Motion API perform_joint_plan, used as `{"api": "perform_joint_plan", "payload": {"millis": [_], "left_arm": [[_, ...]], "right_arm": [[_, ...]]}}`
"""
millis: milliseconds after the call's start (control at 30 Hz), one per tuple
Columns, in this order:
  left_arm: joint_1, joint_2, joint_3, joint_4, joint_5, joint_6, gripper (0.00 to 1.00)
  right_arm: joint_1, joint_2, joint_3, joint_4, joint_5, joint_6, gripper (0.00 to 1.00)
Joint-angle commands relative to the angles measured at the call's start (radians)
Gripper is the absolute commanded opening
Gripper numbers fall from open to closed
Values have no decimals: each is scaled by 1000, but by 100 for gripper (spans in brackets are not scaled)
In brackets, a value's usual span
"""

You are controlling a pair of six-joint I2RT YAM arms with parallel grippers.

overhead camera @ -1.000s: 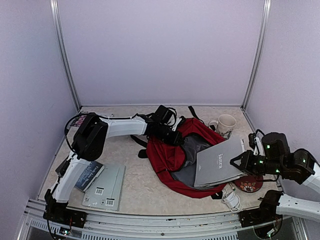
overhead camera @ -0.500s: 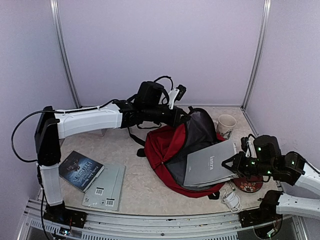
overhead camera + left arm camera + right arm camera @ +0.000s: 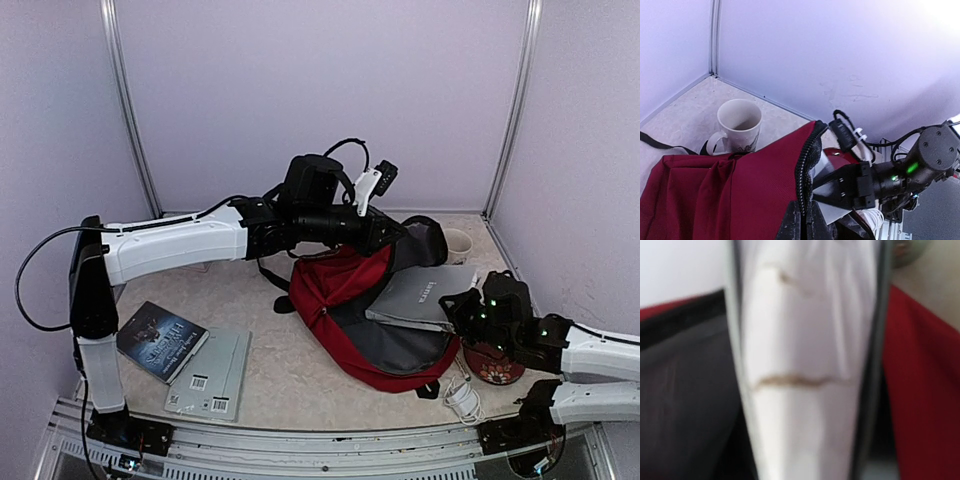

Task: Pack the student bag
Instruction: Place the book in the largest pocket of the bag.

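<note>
The dark-red student bag (image 3: 335, 300) lies in the middle of the table with its mouth toward the right. My left gripper (image 3: 396, 233) is shut on the zipper edge (image 3: 805, 170) of the top flap and holds it lifted, showing the dark grey lining (image 3: 395, 345). My right gripper (image 3: 458, 305) is shut on the near end of a grey book (image 3: 422, 293), which lies partly inside the open mouth, under the raised flap. The right wrist view shows the book's white page edge (image 3: 805, 365) between grey lining (image 3: 685, 395) and red fabric (image 3: 925, 390); my fingers are hidden there.
A white mug (image 3: 458, 243) stands behind the bag at the back right, also in the left wrist view (image 3: 738, 125). A dark book (image 3: 160, 340) and a grey flat book with barcodes (image 3: 212, 372) lie front left. A red patterned dish (image 3: 495, 370) and a white cable (image 3: 462, 398) lie front right.
My left gripper raised the bag's flap and carried it up and to the right. My right gripper lowered and pushed the grey book leftward, deeper into the bag's mouth.
</note>
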Motion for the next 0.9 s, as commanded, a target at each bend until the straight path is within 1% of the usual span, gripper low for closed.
{"api": "perform_joint_plan", "payload": {"millis": [0,100,167,233,267,300,367,500,600,667,733,800,833,867], "left_arm": [[-13,5,76,55,61,22,0],[-3,-6,63,53,42,34,0],[16,-25,34,58,28,31,0],[33,-45,7,61,12,27,0],[38,-55,-8,64,2,31,0],[41,-63,-26,72,-1,36,0],[47,-76,-52,88,3,39,0],[62,-72,-60,89,-6,44,0],[65,-71,-61,82,-30,55,0],[64,-76,-69,80,-36,61,0],[64,-93,-92,95,-42,62,0],[64,-111,-121,119,-44,59,0],[64,-116,-127,123,-39,62,0],[64,-116,-127,123,-38,64,0]], "right_arm": [[55,180,117,251,63,31,25],[102,290,208,249,71,7,53],[110,333,252,190,22,-17,64],[124,344,274,118,-32,-96,75],[134,343,286,62,-62,-133,80],[150,343,300,-6,-93,-157,82],[191,339,310,-143,-148,-187,83],[243,332,339,-428,-320,-246,82],[261,330,447,-611,-426,-341,80],[272,336,511,-724,-442,-396,78],[272,336,538,-785,-408,-433,73],[241,349,541,-795,-361,-468,69],[207,362,536,-770,-365,-500,64],[177,376,527,-740,-375,-533,56]]}}
